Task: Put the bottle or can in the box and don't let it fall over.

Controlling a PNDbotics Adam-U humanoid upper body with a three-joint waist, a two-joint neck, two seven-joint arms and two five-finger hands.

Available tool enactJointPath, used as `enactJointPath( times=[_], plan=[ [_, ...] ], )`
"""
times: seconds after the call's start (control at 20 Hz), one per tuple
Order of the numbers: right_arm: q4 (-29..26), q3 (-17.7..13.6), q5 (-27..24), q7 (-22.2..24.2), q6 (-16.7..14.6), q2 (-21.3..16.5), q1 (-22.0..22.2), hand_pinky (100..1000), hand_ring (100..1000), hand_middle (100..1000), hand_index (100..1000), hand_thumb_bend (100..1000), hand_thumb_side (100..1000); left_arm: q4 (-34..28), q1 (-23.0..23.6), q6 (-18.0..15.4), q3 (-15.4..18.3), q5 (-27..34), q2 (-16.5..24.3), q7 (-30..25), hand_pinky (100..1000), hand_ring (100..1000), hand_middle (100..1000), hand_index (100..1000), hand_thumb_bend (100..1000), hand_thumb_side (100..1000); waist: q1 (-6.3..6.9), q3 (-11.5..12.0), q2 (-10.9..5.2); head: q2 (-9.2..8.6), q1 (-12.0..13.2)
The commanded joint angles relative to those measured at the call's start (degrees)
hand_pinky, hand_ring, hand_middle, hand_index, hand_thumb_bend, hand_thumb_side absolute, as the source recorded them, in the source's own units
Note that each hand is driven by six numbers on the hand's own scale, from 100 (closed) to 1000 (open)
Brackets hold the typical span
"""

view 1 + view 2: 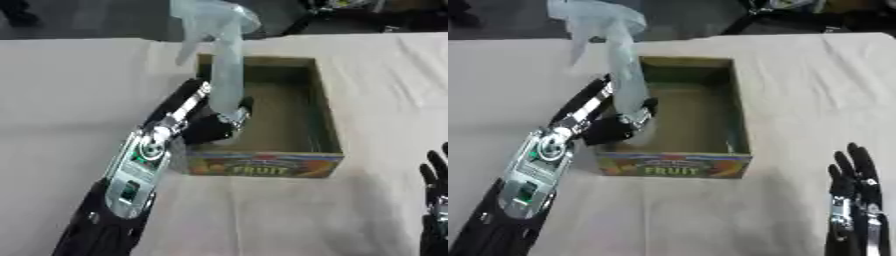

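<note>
A: Status of left hand (213, 127)?

B: Curled round the lower body of the tall translucent pale-blue plastic spray bottle (223, 65). Positioned inside the near-left corner of the open cardboard box with the printed "FRUIT" front panel (325, 120).

A: Bottle location?

B: Rising straight up out of the grasp, trigger head well above the fingers and above the box rim. Base partly visible below the fingers; contact with the box floor cannot be confirmed.

A: Right hand (855, 200)?

B: Idle, fingers straight and pointing up, well apart from the box on the right.

A: Failure risks?

B: Top-heavy profile: probable tipping if released before the base sits flat. Bottle close against the left wall, just beyond the fingers; possible snag of fingers on that wall during withdrawal, dragging the bottle over. Possible shift of the light box if nudged.

A: Precaution?

B: Confirm base seating, then open fingers slowly and retreat upward, away from the wall.
</note>
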Motion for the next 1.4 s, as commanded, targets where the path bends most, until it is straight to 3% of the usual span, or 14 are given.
enactJointPath(
  times=[0.05, 0.15, 0.2, 0.35, 0.45, 0.55, 0.65, 0.8, 1.0, 1.05, 1.1, 1.15, 1.2, 1.4],
  plan=[
    [-1.27, -0.36, -0.21, -0.35, -0.05, -1.07, 0.25, 1000, 1000, 1000, 1000, 100, 679, -0.86, -0.62, -0.03, 0.54, -1.01, 0.60, 0.14, 1000, 1000, 1000, 1000, 100, 413, 0.10, 0.10, -1.55, 0.27, -0.35],
    [-1.27, -0.41, -0.29, -0.39, -0.10, -1.20, 0.35, 1000, 1000, 1000, 1000, 100, 679, -0.84, -0.42, -0.03, 0.64, -0.69, 0.62, 0.37, 1000, 1000, 1000, 1000, 100, 439, 0.19, 0.17, -1.66, 0.39, -0.48],
    [-1.27, -0.44, -0.33, -0.41, -0.13, -1.26, 0.41, 1000, 1000, 1000, 1000, 100, 679, -0.86, -0.31, -0.04, 0.67, -0.05, 0.60, 0.34, 1000, 1000, 1000, 1000, 100, 615, 0.24, 0.22, -1.72, 0.46, -0.53],
    [-1.27, -0.47, -0.40, -0.42, -0.19, -1.39, 0.57, 1000, 1000, 1000, 1000, 100, 679, -0.93, -0.36, 0.02, 0.72, 1.80, 0.77, -0.34, 1000, 1000, 1000, 1000, 100, 570, 0.34, 0.30, -1.88, 0.58, -0.53],
    [-1.27, -0.45, -0.44, -0.40, -0.23, -1.44, 0.65, 1000, 1000, 1000, 1000, 100, 679, -0.96, -0.61, 0.37, 0.85, 1.39, 1.07, 0.01, 1000, 1000, 1000, 1000, 100, 566, 0.38, 0.31, -1.95, 0.63, -0.44],
    [-1.27, -0.44, -0.50, -0.40, -0.28, -1.47, 0.67, 1000, 1000, 1000, 1000, 100, 679, -0.64, -0.64, 0.65, 0.80, 0.60, 1.03, 0.30, 1000, 1000, 1000, 1000, 100, 623, 0.41, 0.28, -1.96, 0.72, -0.28],
    [-1.27, -0.46, -0.55, -0.42, -0.26, -1.46, 0.67, 1000, 1000, 1000, 1000, 100, 679, -0.10, -0.52, 0.87, 0.85, 0.61, 0.88, 0.13, 1000, 1000, 1000, 1000, 100, 566, 0.41, 0.29, -1.95, 0.87, -0.28],
    [-1.27, -0.43, -0.52, -0.39, -0.23, -1.41, 0.66, 1000, 1000, 1000, 1000, 100, 680, 0.35, -0.52, 1.53, 0.87, 0.25, 0.95, 0.50, 1000, 1000, 1000, 1000, 100, 604, 0.40, 0.33, -1.93, 1.07, -0.37],
    [-1.27, -0.43, -0.47, -0.46, -0.21, -1.32, 0.66, 1000, 998, 1000, 1000, 100, 681, -0.09, -0.56, 2.21, 0.52, -0.66, 1.01, 1.09, 1000, 1000, 1000, 1000, 100, 565, 0.36, 0.37, -1.93, 1.40, -0.42],
    [-1.27, -0.43, -0.47, -0.48, -0.21, -1.32, 0.66, 1000, 998, 1000, 1000, 100, 681, -0.29, -0.52, 2.25, 0.46, -0.67, 1.03, 0.97, 1000, 1000, 1000, 1000, 100, 570, 0.36, 0.39, -1.93, 1.54, -0.43],
    [-1.27, -0.43, -0.46, -0.50, -0.21, -1.32, 0.66, 1000, 998, 1000, 1000, 100, 681, -0.47, -0.46, 2.31, 0.43, -0.62, 1.07, 0.78, 1000, 1000, 1000, 1000, 100, 648, 0.38, 0.41, -1.93, 1.69, -0.47],
    [-1.27, -0.44, -0.44, -0.52, -0.21, -1.32, 0.66, 1000, 998, 1000, 1000, 100, 681, -0.64, -0.37, 2.41, 0.40, -0.55, 1.12, 0.57, 1000, 1000, 1000, 1000, 100, 661, 0.39, 0.42, -1.93, 1.83, -0.51],
    [-1.27, -0.44, -0.43, -0.55, -0.21, -1.32, 0.66, 1000, 997, 1000, 1000, 100, 681, -0.81, -0.25, 2.56, 0.43, -0.49, 1.18, 0.47, 1000, 1000, 1000, 1000, 100, 584, 0.40, 0.45, -1.93, 1.96, -0.56],
    [-1.27, -0.46, -0.43, -0.65, -0.18, -1.38, 0.66, 1000, 996, 1000, 1000, 100, 681, -1.74, 0.37, 3.72, 0.37, 0.12, 1.39, 0.95, 1000, 1000, 1000, 1000, 100, 439, 0.48, 0.53, -1.96, 2.06, -0.67]
  ],
)
